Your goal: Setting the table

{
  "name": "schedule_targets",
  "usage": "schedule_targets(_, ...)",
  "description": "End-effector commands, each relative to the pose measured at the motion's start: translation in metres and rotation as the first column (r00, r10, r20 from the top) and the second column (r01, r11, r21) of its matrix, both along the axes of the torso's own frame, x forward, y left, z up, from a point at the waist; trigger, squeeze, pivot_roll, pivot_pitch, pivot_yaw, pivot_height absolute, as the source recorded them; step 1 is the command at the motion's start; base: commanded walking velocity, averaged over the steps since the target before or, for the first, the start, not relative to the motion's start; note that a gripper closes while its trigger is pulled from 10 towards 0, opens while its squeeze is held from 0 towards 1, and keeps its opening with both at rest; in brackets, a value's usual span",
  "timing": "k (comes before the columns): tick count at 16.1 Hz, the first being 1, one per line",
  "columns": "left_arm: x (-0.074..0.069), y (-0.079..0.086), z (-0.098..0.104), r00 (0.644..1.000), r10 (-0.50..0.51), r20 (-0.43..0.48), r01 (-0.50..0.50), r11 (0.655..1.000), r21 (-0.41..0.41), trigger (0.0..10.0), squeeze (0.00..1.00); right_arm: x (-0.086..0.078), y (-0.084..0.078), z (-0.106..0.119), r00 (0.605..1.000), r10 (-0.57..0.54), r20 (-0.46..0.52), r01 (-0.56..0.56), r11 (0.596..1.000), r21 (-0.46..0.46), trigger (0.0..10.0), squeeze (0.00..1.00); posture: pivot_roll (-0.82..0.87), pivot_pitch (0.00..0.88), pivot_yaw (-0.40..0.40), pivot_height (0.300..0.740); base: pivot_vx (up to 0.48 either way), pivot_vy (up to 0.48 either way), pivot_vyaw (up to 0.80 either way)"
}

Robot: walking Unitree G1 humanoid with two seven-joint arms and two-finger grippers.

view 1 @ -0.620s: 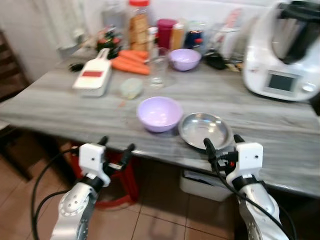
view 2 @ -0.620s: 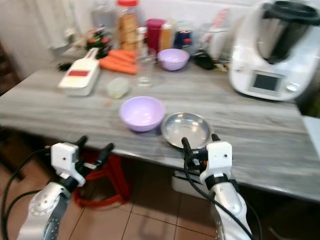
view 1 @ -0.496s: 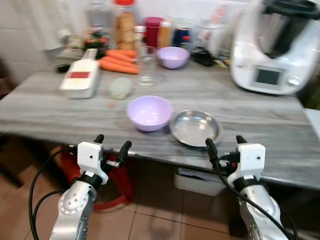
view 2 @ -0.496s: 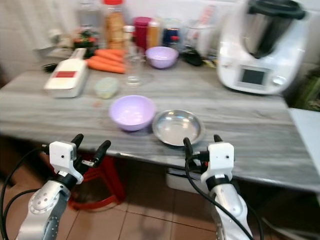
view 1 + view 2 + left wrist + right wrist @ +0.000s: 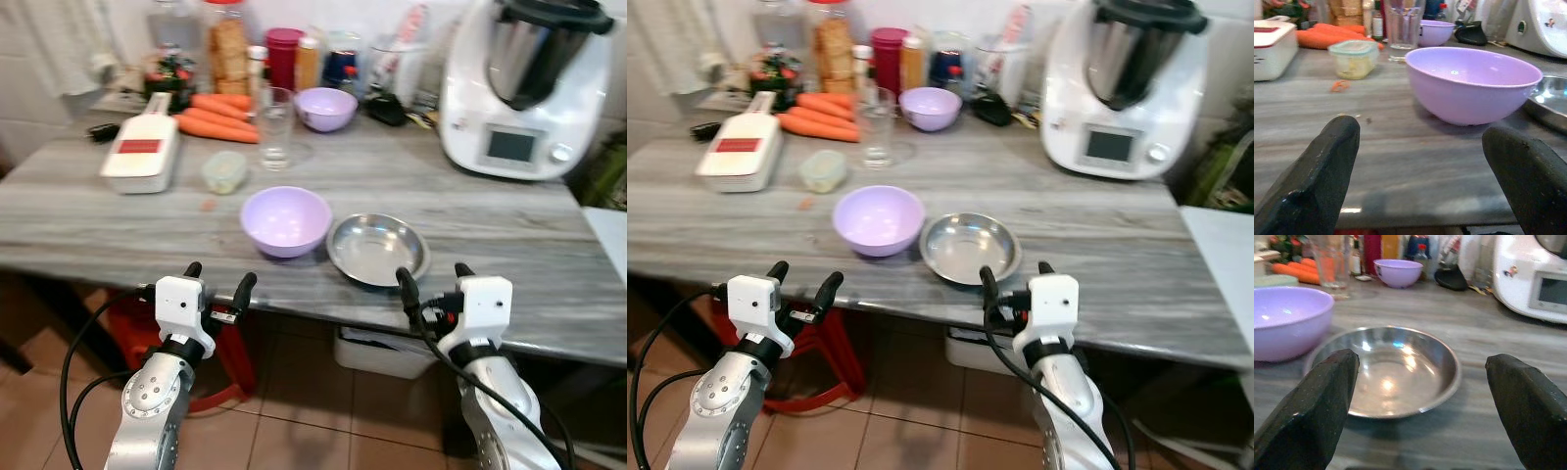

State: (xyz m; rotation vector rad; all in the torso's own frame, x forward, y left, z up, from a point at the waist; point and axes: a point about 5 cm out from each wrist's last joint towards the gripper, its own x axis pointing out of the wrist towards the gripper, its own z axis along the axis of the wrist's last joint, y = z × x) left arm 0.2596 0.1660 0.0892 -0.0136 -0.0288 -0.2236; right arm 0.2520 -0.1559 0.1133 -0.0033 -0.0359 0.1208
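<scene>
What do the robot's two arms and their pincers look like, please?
Both arms are silver metal with rounded joints and loose black cables looping alongside. Each ends in a white boxy wrist block carrying two long black fingers: the left pincer and the right pincer. The finger pads look matte and slightly scuffed.

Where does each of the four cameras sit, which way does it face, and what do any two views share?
Left eye view: on the head, looking down at the table; both arms show.
Right eye view: same scene from the head's other eye.
Left wrist view: along the left gripper, open, toward the near purple bowl.
Right wrist view: along the right gripper, open, toward the steel dish.
Shared: both wrist views hold the near purple bowl, steel dish and glass.
</scene>
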Motion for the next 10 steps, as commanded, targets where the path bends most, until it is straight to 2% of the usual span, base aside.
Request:
schedule_targets(1, 0.0009, -0.0002, -0.0017, 1.000, 0.010, -0.016, -0.010, 1.000, 0.008, 10.0, 0.00, -0.0007, -0.0014, -0.0007, 1.000, 0.000, -0.016, 0.001, 1.000, 0.025, 10.0, 0.00, 0.00, 0.000, -0.029, 0.740, -0.334, 0.000, 0.00)
schedule_targets(5, 0.0039, -0.0030, -0.0007, 1.000, 0.014, -0.014, -0.014, 1.000, 0.005, 10.0, 0.00, 0.0006, -0.0052, -0.0032, 0.998, -0.041, -0.042, 0.044, 0.997, 0.067, 10.0, 0.00, 0.00, 0.000, -0.026, 0.740, -0.347, 0.000, 0.00)
schedule_targets(7, 0.0050, -0.0032, 0.0000, 1.000, 0.014, -0.012, -0.014, 1.000, 0.006, 10.0, 0.00, 0.0015, -0.0055, -0.0025, 0.998, -0.039, -0.039, 0.041, 0.997, 0.067, 10.0, 0.00, 0.00, 0.000, -0.024, 0.740, -0.371, 0.000, 0.00)
schedule_targets(10, 0.0054, -0.0026, -0.0002, 1.000, 0.015, -0.016, -0.014, 1.000, 0.013, 10.0, 0.00, 0.0020, -0.0038, -0.0059, 0.997, -0.025, -0.068, 0.033, 0.992, 0.120, 10.0, 0.00, 0.00, 0.000, -0.023, 0.740, -0.384, 0.000, 0.00)
